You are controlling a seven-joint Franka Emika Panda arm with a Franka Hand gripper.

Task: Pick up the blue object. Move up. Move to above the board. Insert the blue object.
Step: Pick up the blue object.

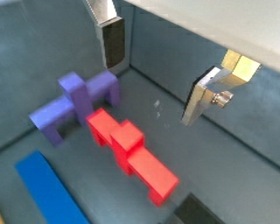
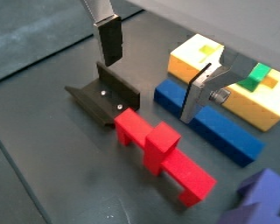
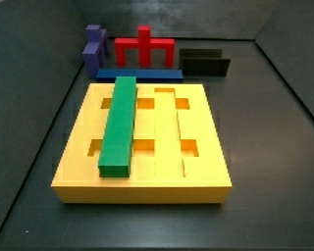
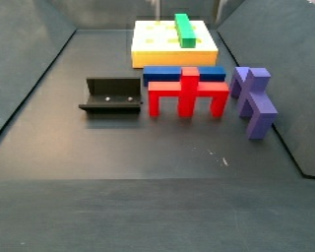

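Dark grey table (image 4: 147,177) with raised walls carries everything, and nothing of the task looks done yet: the blue object (image 4: 184,75) lies flat on the table, pressed against the near edge of the board (image 4: 154,44) in a side view, with the red piece (image 4: 188,94) standing just in front of it. The board (image 3: 81,147) already holds the green bar (image 3: 121,123) in one lengthwise groove, while the neighbouring grooves look free, so my judgement is that all four steps remain: grasp, lift, travel over the board, insert. The pincer (image 2: 154,74) shows only in the wrist views, hanging above the table with its silver plates spread apart and nothing between them; neither side view shows it or the arm, so its place relative to the table edges cannot be told. The wrist views differ a good deal: in a wrist view the blue object (image 2: 206,118) lies close under one finger (image 2: 201,92) beside the board (image 2: 195,57), with the fixture (image 2: 104,96) and red piece (image 2: 160,153) near; in a wrist view the blue object (image 1: 49,188) shows only as a strip at the frame's corner, beside the purplish piece (image 1: 73,101) and red piece (image 1: 130,153). The side views add the layout: the purplish piece (image 4: 255,98) stands toward one side wall, the fixture (image 4: 110,96) toward the opposite one, and a side view shows the fixture (image 3: 206,62) at the far edge behind the board.
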